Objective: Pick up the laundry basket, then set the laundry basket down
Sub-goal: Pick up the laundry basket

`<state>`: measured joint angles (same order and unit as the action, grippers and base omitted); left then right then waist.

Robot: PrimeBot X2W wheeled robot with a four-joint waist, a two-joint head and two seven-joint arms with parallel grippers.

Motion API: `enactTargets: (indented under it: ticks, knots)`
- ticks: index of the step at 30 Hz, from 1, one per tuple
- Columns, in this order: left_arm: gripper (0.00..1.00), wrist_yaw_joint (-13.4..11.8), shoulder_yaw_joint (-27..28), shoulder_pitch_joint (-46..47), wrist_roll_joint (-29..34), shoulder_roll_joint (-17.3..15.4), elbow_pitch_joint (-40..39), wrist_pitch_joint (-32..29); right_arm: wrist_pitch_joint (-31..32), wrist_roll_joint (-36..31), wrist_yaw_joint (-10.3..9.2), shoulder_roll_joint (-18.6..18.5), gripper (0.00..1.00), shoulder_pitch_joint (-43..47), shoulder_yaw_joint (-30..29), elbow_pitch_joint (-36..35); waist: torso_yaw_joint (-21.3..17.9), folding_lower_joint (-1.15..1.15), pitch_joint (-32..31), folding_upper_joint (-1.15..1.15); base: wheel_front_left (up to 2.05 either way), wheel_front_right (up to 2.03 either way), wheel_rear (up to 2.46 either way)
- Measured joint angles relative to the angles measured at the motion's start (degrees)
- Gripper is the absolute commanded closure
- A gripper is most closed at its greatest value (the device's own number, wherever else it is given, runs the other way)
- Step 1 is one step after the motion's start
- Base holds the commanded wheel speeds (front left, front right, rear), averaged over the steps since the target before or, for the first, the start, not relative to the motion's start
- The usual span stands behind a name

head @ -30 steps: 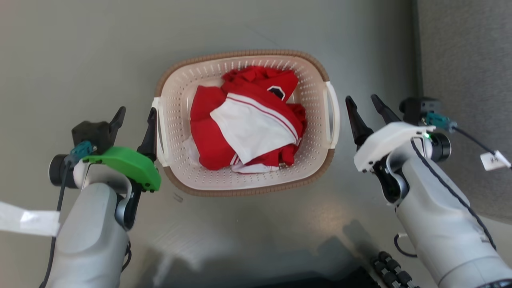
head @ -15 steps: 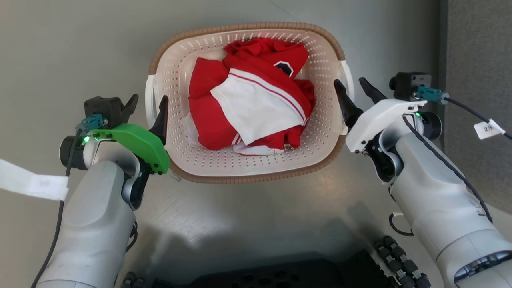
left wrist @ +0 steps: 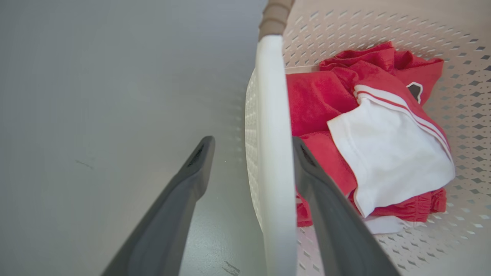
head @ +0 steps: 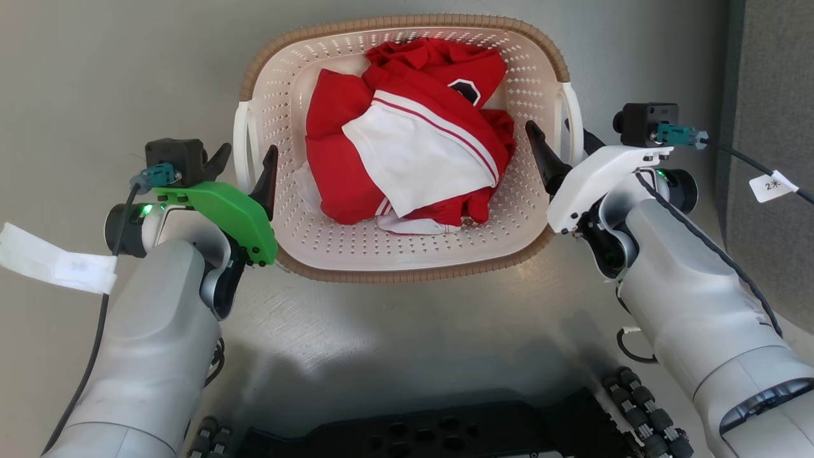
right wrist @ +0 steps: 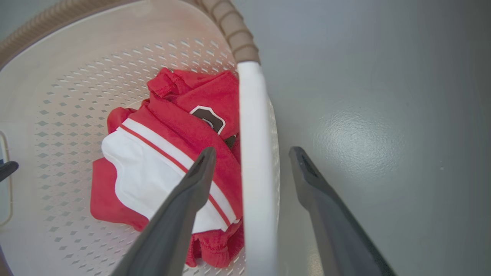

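Laundry basket (head: 381,251), cream perforated plastic, brown woven rim: my left fingers (left wrist: 180,199) straddle white left handle (left wrist: 270,115), right fingers (right wrist: 180,207) straddle right handle (right wrist: 251,115). Both pairs spread, gripping nothing; handles run parallel to fingers.

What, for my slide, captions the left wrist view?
Open left end effector straddles white handle of the laundry basket holding red-and-white clothes.

— What's underfoot here?
— A smooth grey floor (head: 76,76), slightly glossy. A soft patch of light (right wrist: 356,136) shines off it.
— And along the right edge?
— A darker grey, rough-textured strip (head: 772,76), carpet or panel, I can't tell which.
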<state>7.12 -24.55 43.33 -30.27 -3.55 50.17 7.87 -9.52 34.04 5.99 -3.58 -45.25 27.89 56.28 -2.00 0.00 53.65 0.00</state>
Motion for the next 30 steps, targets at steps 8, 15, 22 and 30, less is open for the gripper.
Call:
enactTargets:
  ticks: [8,15,22,30]
  knots:
    - [0.18,0.0,-2.43,1.38,-1.87,0.18,1.9,0.58,-0.07,1.6,0.04,-0.01,0.02,-1.57,2.12,1.96,0.31,0.0,0.31,0.0,0.0,0.0,0.0]
    - [1.0,0.0,-3.82,1.91,-3.43,0.21,3.11,0.78,-0.35,3.14,0.04,-0.02,0.78,-1.87,3.07,3.46,0.44,0.0,0.26,0.0,0.0,0.0,0.0]
    - [1.0,-0.02,-5.57,3.08,-4.89,0.64,3.6,1.23,-0.6,4.32,-0.02,-0.19,1.0,-2.47,4.33,4.56,0.67,0.0,0.3,0.0,0.0,0.0,0.0]
    - [1.0,-0.02,-7.46,3.41,-7.3,0.62,5.06,1.83,-1.08,4.98,-0.03,-0.04,1.0,-3.01,6.0,6.05,0.9,0.0,-0.67,0.0,0.0,0.0,0.0]
